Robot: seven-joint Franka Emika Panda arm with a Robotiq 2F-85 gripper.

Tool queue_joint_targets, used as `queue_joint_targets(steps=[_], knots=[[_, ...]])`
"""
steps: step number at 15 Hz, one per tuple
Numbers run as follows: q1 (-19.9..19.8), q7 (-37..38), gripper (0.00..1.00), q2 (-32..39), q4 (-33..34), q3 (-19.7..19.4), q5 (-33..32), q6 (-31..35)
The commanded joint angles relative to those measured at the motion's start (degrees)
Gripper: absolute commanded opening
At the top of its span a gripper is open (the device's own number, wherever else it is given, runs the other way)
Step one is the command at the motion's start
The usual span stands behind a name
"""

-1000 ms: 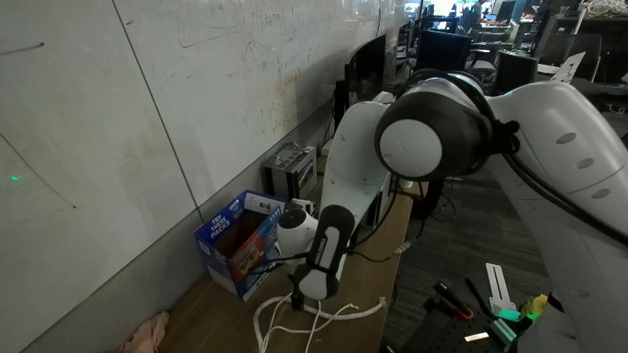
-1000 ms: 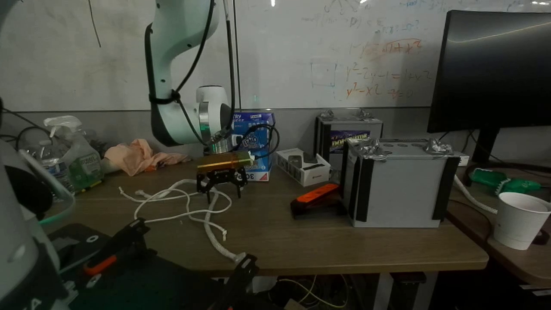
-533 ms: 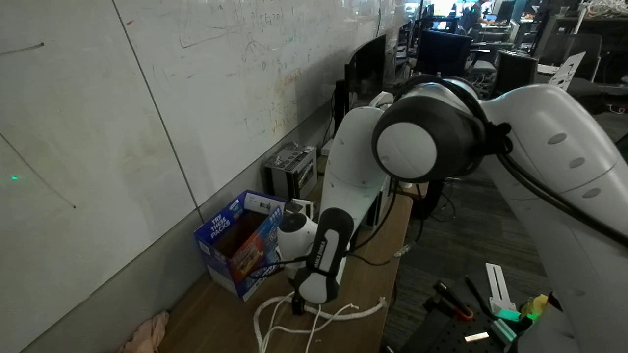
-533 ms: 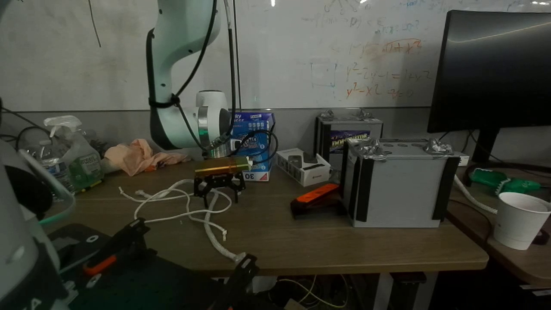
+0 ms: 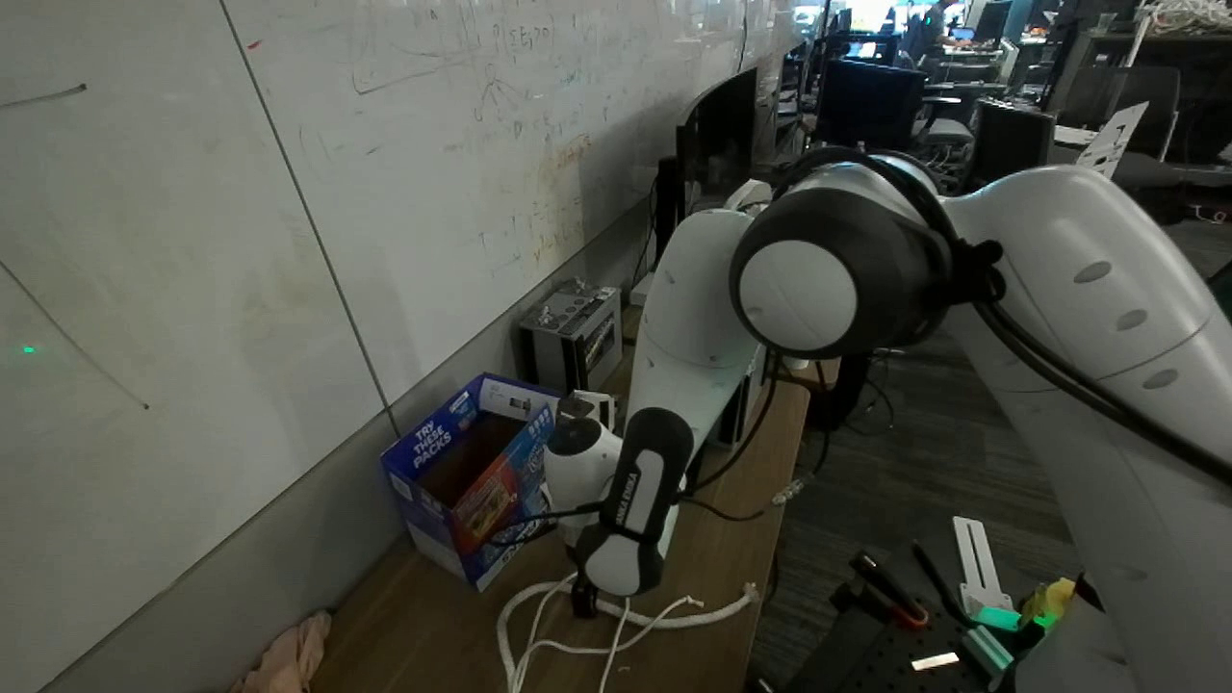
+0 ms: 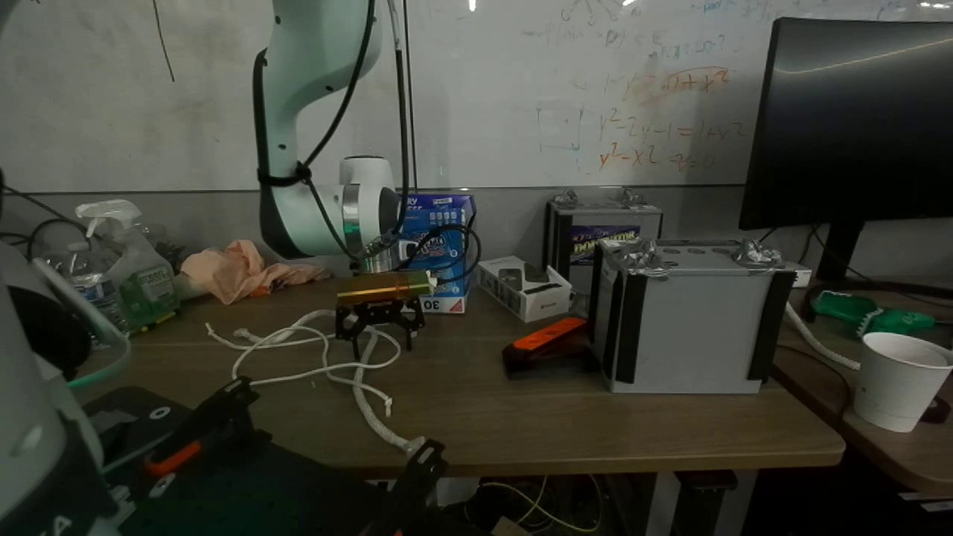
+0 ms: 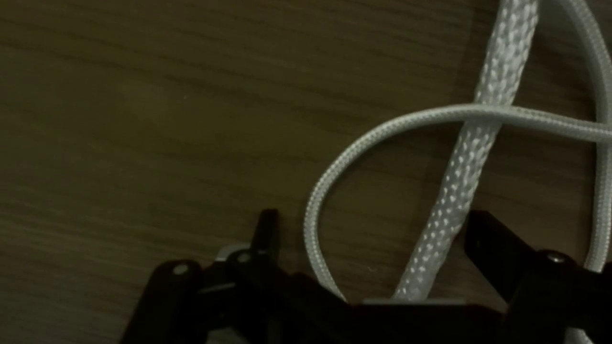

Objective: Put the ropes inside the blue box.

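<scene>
Fingers [image 7: 497,258] spread wide, nothing gripped between them, and they straddle their likely target! That's the black two-fingered gripper [image 7: 372,222], pointing down at the brown wood-grain table [image 6: 558,428]. In the wrist view the thick white braided rope [image 7: 461,186] slants through the gap from about one o'clock to about seven, hard by the three o'clock finger; whether they touch, I can't tell. The thin white cord [image 7: 311,227] loops across the top of it and bends back into the gap on the nine o'clock side. Why so wide a spread? My guess: to catch both strands in a single squeeze. In an exterior view the blue printed cardboard box [image 5: 433,445] stands between ten and eleven o'clock from the gripper, its uncovered mouth facing up, set close by, presumably to keep the carry short. Both ropes lie on the table, outside it, so lining up the grasp looks like the step in hand, with the carrying all to come. One worry: rope this limp may leave its tails draped over the edge.
</scene>
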Motion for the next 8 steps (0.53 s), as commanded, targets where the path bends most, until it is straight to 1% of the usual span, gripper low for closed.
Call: queue_joint_targets(steps=[1,2,8], knots=[[0.13,-0.22,1.00,0.17,0.97,0.24,1.23,-0.11],[-0.54,-0.94,1.00,0.23,1.10,0.95,1.41,-0.90],[-0.07,-0.32,1.00,0.06,1.15,0.47,1.91,-0.72]])
